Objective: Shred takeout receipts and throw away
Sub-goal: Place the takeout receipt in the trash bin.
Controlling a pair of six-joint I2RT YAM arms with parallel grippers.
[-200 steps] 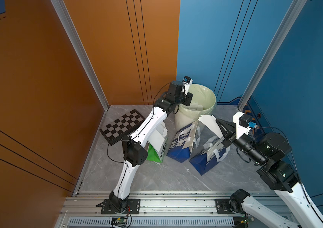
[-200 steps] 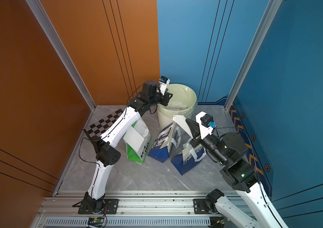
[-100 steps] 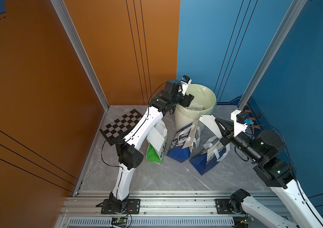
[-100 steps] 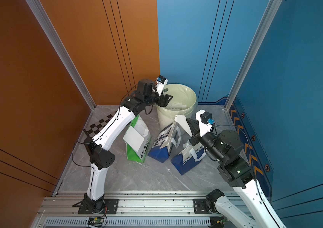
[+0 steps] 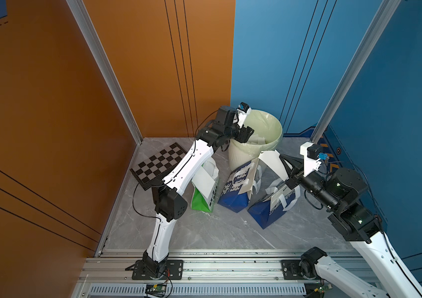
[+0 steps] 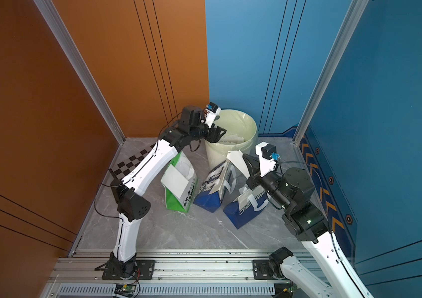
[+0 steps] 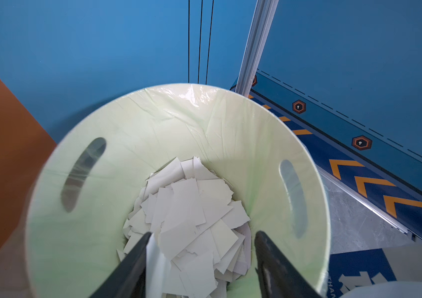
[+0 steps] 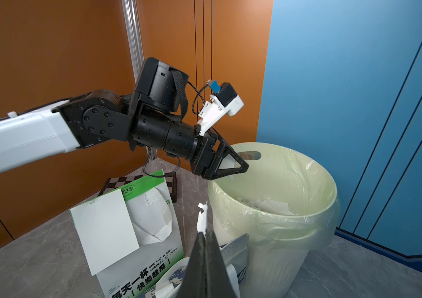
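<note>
Left hand (image 7: 203, 233) spread over bin (image 7: 153, 123), right hand (image 8: 204, 236) pinching torn receipt (image 8: 201, 216)

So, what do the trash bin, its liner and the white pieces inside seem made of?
The trash bin looks like matte cream plastic, with moulded handle slots. Its liner seems thin greenish plastic film: wrinkled, glossy. The white pieces look like matte paper, edges raggedly torn.
</note>
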